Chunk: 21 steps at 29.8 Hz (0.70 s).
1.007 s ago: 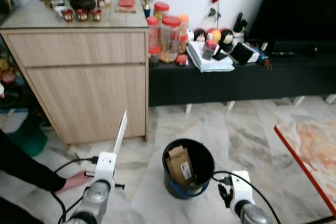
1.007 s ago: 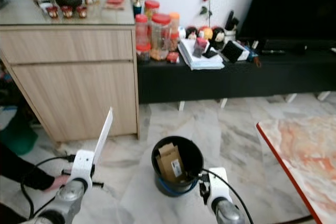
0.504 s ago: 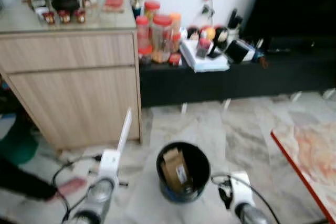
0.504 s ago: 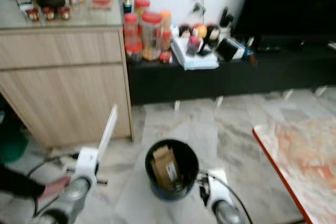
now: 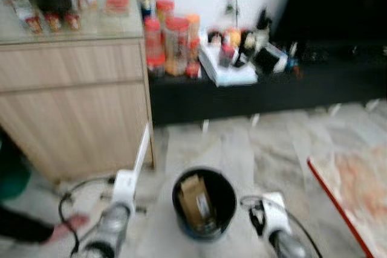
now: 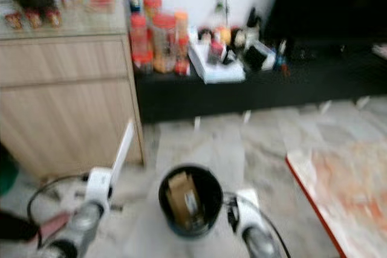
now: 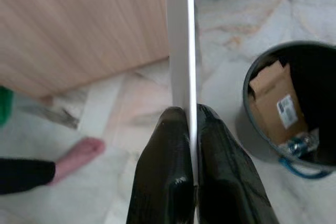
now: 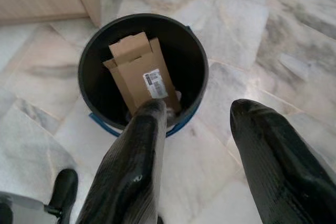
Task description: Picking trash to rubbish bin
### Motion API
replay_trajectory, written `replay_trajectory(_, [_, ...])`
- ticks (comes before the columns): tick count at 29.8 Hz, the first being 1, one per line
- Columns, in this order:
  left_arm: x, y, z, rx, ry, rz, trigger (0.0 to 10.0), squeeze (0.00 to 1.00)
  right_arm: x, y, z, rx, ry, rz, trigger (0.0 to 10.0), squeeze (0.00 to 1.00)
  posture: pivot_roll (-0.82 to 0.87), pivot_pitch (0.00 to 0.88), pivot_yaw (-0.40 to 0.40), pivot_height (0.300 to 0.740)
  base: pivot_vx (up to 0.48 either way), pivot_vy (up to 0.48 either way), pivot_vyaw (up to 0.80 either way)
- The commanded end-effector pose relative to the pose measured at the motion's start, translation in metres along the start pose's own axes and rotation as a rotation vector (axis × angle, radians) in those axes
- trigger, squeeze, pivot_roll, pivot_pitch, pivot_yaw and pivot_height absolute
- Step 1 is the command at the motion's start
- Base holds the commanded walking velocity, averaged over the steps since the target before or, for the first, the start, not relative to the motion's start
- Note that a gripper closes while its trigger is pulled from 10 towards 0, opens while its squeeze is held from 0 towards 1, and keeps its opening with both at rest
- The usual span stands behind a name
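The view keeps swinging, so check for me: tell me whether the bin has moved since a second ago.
No. The bin keeps its spot off the cabinet's lower corner; the whole picture shifted, so only the camera moved.

Open marble floor around the bin

The bin (image 8: 140, 72) mouth is half blocked by an upright cardboard box (image 8: 142, 74); the wooden cabinet (image 5: 75, 98) and a person's foot (image 7: 79, 156) crowd its left.

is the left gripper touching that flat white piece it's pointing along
Touching. In the left wrist view the left gripper has both black fingers pressed against the sides of the flat white piece, with no gap.
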<state>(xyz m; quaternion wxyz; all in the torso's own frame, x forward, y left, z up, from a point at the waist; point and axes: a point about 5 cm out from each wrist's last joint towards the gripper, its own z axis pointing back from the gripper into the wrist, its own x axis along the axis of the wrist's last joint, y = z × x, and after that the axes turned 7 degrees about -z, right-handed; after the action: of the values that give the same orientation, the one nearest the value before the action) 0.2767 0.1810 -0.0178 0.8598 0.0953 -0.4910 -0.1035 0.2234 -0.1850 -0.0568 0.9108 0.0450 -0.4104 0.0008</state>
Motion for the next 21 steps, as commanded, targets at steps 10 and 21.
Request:
replay_trajectory(10, [0.005,-0.0136,-0.0007,-0.049,-0.014,0.006,10.0,0.0,-0.0039,-0.0099,0.0031,-0.023,0.017,0.012,10.0,0.0,0.08,0.051,-0.066,0.74,0.33,0.0,-0.32])
replay_trajectory(21, [0.0051,-0.0168,-0.0006,-0.072,-0.015,0.006,10.0,0.0,-0.0036,-0.0088,0.0032,-0.014,0.013,0.032,10.0,0.0,0.08,0.056,-0.066,0.74,0.329,0.0,-0.07])
